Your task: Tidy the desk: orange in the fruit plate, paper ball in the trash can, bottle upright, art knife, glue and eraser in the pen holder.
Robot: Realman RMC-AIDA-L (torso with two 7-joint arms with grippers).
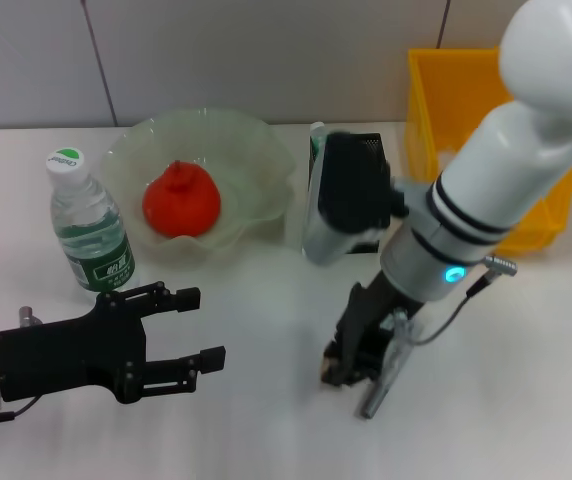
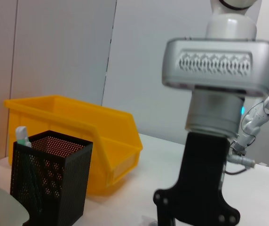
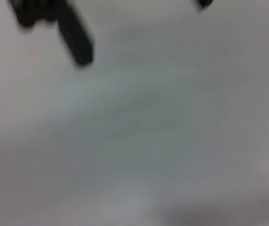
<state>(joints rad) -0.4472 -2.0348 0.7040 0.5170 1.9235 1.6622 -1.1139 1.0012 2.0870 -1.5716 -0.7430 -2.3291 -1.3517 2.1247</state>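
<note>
The art knife (image 1: 384, 372) lies flat near the front edge of the desk (image 1: 266, 430), directly beside the right gripper (image 1: 351, 365), which is lowered at the same spot. We cannot tell whether that gripper is closed on the knife or only next to it; the right wrist view shows nothing usable. We judge the main risk to be a poor hold: a slim, flat metal bar caught off-centre may pivot or slip out during the lift. A second risk is at delivery. The pen holder (image 2: 54, 179) stands toward the back edge, next to the trash can (image 1: 446, 100), and its opening is narrow. The glue (image 2: 22, 137) is already inside, so a tilted knife may catch the mesh rim or the glue and tip the holder. The left gripper (image 1: 204, 328) hovers near the front-left corner with its fingers spread wide and empty. It is close to the upright bottle (image 1: 91, 225), so any move back could knock the bottle over. The orange (image 1: 179, 200) lies in the fruit plate (image 1: 256, 150).
</note>
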